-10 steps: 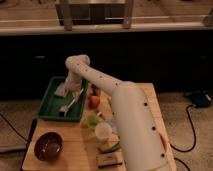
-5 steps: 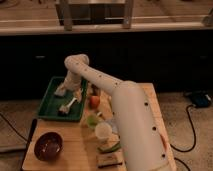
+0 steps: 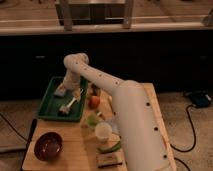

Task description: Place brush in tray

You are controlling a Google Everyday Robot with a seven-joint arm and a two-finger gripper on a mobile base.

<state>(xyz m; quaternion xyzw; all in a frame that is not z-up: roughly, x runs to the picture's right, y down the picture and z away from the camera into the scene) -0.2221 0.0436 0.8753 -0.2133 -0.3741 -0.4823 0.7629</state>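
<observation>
The cream-white brush (image 3: 70, 104) lies slantwise inside the dark-green tray (image 3: 47, 106), its blocky head toward the tray's front and its slim handle pointing back and to the right. The tray sits at the back left of the wooden table. My gripper (image 3: 61, 91) hangs from the white arm over the tray's middle, just left of and behind the brush and apart from it. Nothing shows in its grasp.
A round dark-red bowl (image 3: 48, 146) stands at the table's front left. To the right of the tray are an orange item (image 3: 95, 101), a green round item (image 3: 92, 120), a white cup (image 3: 103, 132), a green long item (image 3: 110, 147) and a brown bar (image 3: 109, 160). My arm spans the table's right side.
The gripper hung open over the tray a second ago. The brush still lies in the tray, and the gripper has barely moved.
</observation>
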